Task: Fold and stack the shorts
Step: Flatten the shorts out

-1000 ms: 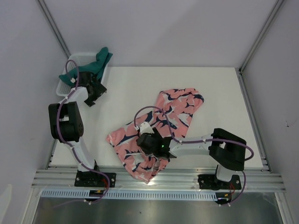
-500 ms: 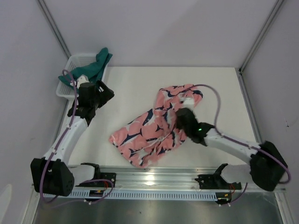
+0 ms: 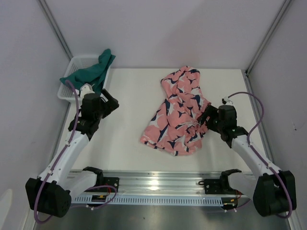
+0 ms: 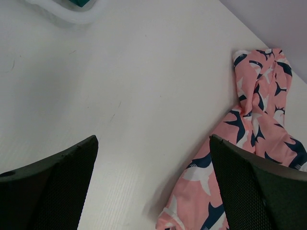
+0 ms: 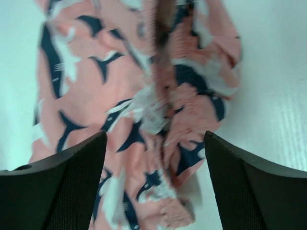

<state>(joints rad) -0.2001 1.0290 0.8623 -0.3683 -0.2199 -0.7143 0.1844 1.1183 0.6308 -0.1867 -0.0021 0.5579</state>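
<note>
Table [image 3: 129, 96]: white. Pink shark-print shorts [image 3: 180, 112] crumpled on it, unfolded. Basket [image 3: 81, 58] well left of the pink shorts, at the far-left corner. Teal shorts [image 3: 91, 72] draped in it, spilling over the rim. Left gripper [image 3: 111, 101] left of the pink shorts over bare table, fingers apart, empty. Right gripper [image 3: 204, 117] at their right edge, fingers apart, nothing clamped; wrist view blurred.

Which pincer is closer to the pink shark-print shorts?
Right. The right pincer is at the right edge of the shorts, open above the fabric; the left pincer is off to their left, with bare table between.
</note>
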